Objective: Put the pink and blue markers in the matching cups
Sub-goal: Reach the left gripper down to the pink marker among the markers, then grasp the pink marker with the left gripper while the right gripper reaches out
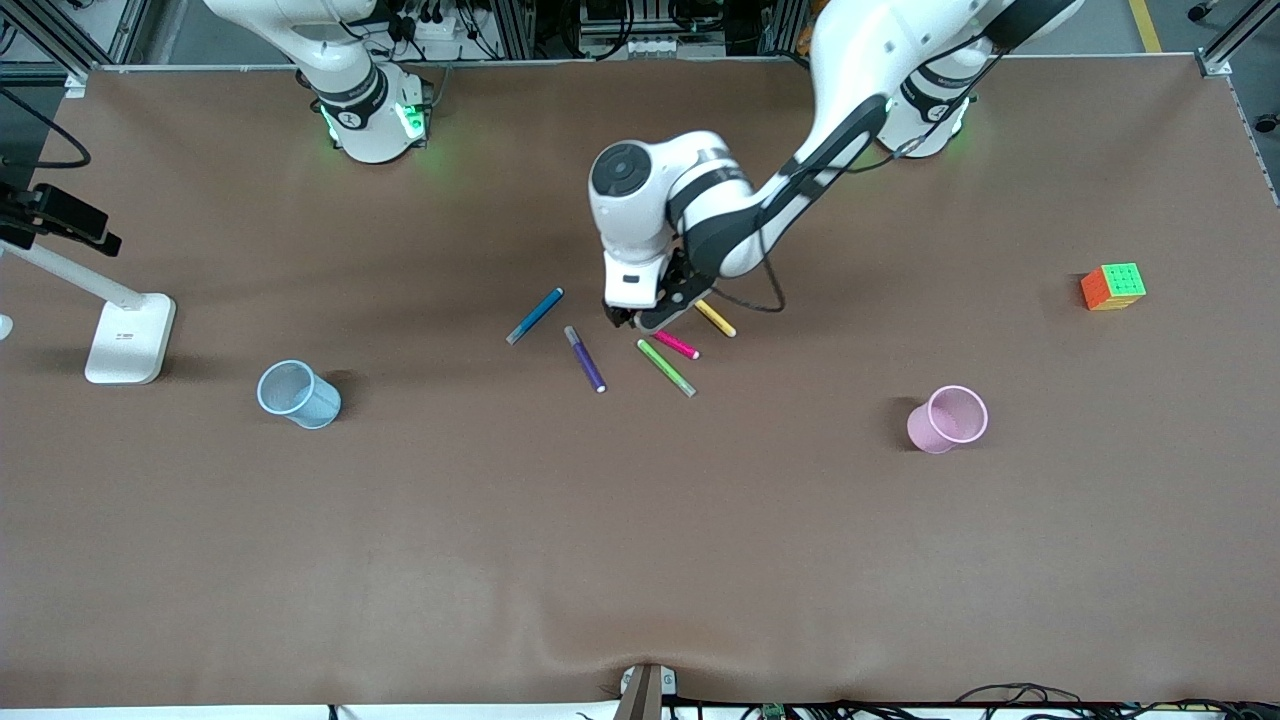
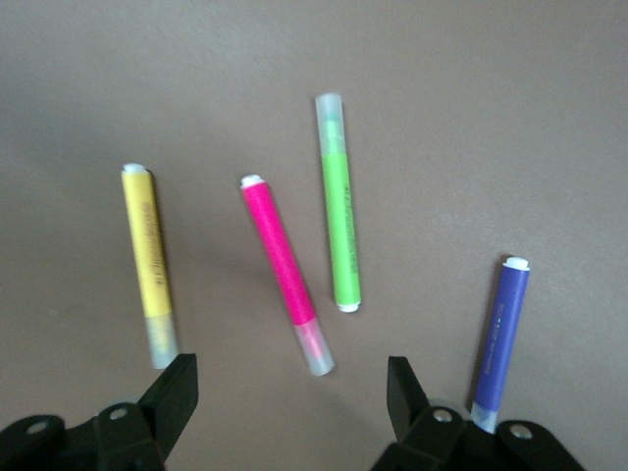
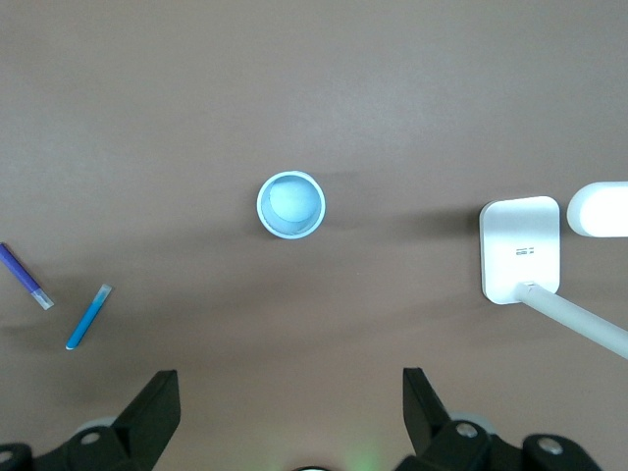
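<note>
The pink marker (image 1: pixel 677 345) lies mid-table among other markers. The blue marker (image 1: pixel 535 315) lies beside them, toward the right arm's end. My left gripper (image 1: pixel 640 320) is open and empty, low over the pink marker's pale end. In the left wrist view the pink marker (image 2: pixel 283 260) lies just off the gap of the left gripper (image 2: pixel 292 392). The blue cup (image 1: pixel 298 394) and pink cup (image 1: pixel 948 419) stand upright, far apart. My right gripper (image 3: pixel 291 392) is open and empty, waiting high above the blue cup (image 3: pixel 290 205) and blue marker (image 3: pixel 88 317).
A purple marker (image 1: pixel 585 358), a green marker (image 1: pixel 666 367) and a yellow marker (image 1: pixel 716 318) lie close around the pink one. A colour cube (image 1: pixel 1113 286) sits toward the left arm's end. A white lamp stand (image 1: pixel 130 335) stands near the blue cup.
</note>
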